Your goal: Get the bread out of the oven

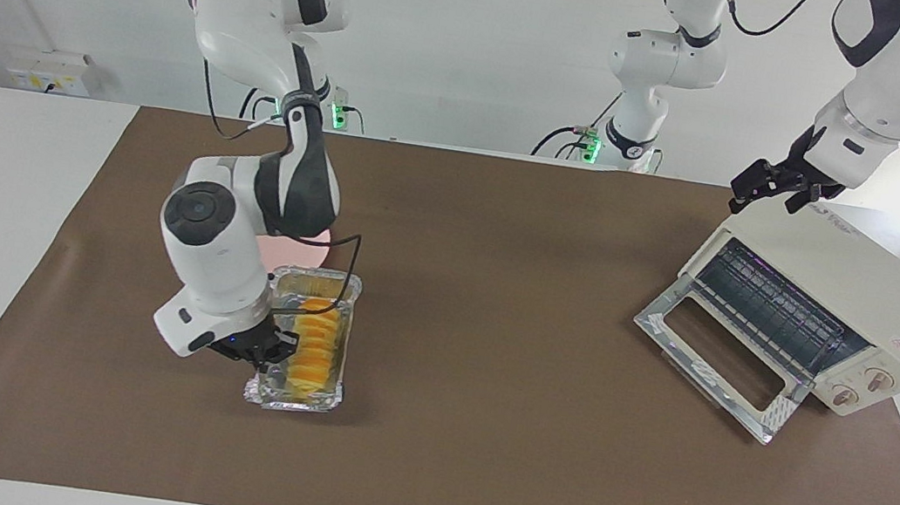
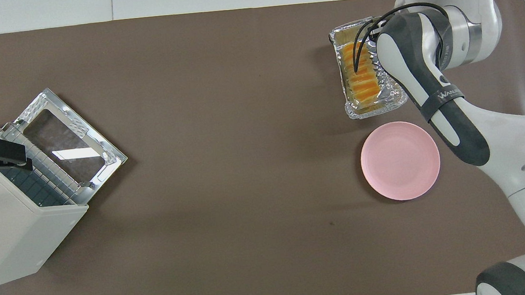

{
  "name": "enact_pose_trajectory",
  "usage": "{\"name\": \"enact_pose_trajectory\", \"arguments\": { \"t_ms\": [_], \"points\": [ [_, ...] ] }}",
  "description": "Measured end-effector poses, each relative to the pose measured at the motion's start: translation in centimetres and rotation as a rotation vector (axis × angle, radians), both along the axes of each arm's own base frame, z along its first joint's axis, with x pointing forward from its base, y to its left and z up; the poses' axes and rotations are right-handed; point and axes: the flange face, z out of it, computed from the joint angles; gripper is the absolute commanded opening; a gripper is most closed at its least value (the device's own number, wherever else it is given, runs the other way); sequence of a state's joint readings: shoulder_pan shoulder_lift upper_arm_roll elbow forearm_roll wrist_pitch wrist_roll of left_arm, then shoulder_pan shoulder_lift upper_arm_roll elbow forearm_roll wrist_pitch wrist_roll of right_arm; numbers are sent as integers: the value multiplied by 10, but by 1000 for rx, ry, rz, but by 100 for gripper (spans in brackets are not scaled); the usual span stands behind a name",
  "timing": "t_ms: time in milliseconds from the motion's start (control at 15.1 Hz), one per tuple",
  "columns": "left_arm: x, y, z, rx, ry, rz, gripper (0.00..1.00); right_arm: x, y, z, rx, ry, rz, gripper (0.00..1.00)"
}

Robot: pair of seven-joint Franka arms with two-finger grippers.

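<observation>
Brown mat table: bread (image 1: pixel 312 341) is lying in foil tray (image 1: pixel 296 394) out of the open, empty oven (image 1: pixel 840 298); right gripper (image 1: pixel 267 347) is moving at the tray's edge, fingers unreadable, left gripper (image 1: pixel 772 185) is waiting over the oven; likely next: lifting bread toward pink plate (image 2: pixel 400 160).
</observation>
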State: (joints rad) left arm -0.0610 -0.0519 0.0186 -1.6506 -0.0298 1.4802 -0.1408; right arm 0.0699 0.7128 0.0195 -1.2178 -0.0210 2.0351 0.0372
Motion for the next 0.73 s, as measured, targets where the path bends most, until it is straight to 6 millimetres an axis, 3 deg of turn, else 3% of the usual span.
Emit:
{"name": "enact_pose_trajectory", "arguments": {
  "t_ms": [66,133,199,265,465,730],
  "points": [
    [0,0,0,0,0,0,100,1,-8,-10,-1,-9,8,0],
    [0,0,0,0,0,0,100,0,-11,-21,-1,-14,14,7],
    [0,0,0,0,0,0,100,-2,-10,-31,0,-16,17,71],
    [0,0,0,0,0,0,100,-4,-7,-40,0,-10,21,100],
    [0,0,0,0,0,0,100,-13,-3,-46,0,18,35,100],
    [0,0,0,0,0,0,100,-22,1,-24,-6,44,65,100]
  ]
}}
